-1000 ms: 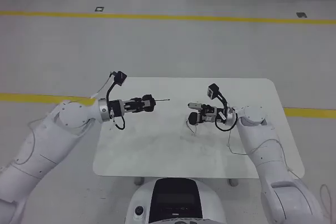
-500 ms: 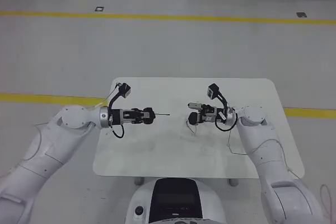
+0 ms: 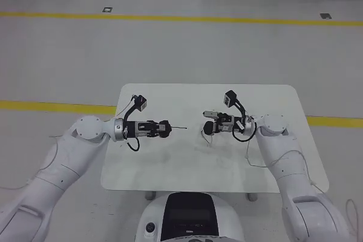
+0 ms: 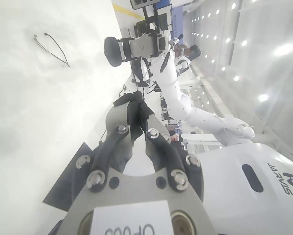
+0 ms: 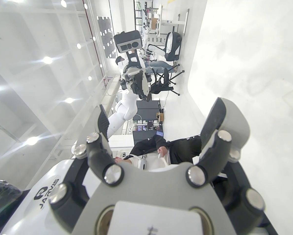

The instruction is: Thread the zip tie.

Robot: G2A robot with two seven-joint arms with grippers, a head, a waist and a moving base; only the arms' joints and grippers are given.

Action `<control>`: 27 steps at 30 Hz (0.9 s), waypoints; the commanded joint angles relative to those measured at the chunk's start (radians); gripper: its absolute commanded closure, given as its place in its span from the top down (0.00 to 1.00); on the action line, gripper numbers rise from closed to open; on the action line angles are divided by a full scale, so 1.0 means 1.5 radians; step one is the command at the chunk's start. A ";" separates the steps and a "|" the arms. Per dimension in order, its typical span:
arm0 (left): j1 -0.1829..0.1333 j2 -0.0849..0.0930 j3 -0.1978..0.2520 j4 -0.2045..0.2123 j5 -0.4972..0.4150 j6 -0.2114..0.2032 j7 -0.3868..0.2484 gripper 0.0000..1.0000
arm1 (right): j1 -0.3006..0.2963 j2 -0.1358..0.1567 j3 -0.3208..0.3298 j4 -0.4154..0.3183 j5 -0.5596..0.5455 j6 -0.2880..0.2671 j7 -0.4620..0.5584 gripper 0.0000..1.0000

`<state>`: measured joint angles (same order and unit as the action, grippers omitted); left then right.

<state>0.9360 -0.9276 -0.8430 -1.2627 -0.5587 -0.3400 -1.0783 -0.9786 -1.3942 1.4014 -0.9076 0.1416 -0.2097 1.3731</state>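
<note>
Zip tie (image 3: pixel 179 128) nearer right claw (image 3: pixel 206 120)

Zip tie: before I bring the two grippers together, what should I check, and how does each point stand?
1. Left gripper shut on the zip tie: ok.
2. Tie's free end points toward the right gripper: ok.
3. Right gripper open and empty: ok.
4. Tie tip apart from the right gripper: ok.
5. Tie lined up with the gap between the jaws: cannot tell.
6. Thin black strand lies on the table, below the grippers: ok.
</note>
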 commanded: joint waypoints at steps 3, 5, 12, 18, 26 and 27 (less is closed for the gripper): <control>0.000 0.000 0.000 0.000 0.000 0.000 0.000 0.00 | 0.000 0.000 0.000 0.000 0.000 0.000 0.000 1.00; 0.001 0.000 0.000 -0.001 -0.001 0.000 0.003 0.00 | 0.000 0.000 0.000 0.000 0.000 0.000 0.000 1.00; 0.025 -0.013 -0.015 0.026 -0.090 0.000 -0.014 0.00 | -0.023 0.001 -0.011 -0.035 0.021 -0.020 -0.008 1.00; 0.033 -0.047 -0.038 0.085 -0.151 0.000 -0.061 0.00 | -0.032 -0.002 -0.033 -0.044 0.073 -0.045 -0.023 1.00; 0.031 -0.101 -0.079 0.157 -0.152 0.000 -0.112 0.00 | -0.022 -0.011 -0.081 -0.019 0.115 -0.068 -0.063 1.00; 0.031 -0.107 -0.084 0.163 -0.147 0.000 -0.117 0.00 | -0.021 -0.012 -0.084 -0.017 0.118 -0.072 -0.067 1.00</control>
<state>0.9830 -1.0782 -0.9605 -1.0293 -0.7901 -0.3400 -1.2473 -1.0113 -1.4112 1.2799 -0.9364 0.3125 -0.3115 1.2801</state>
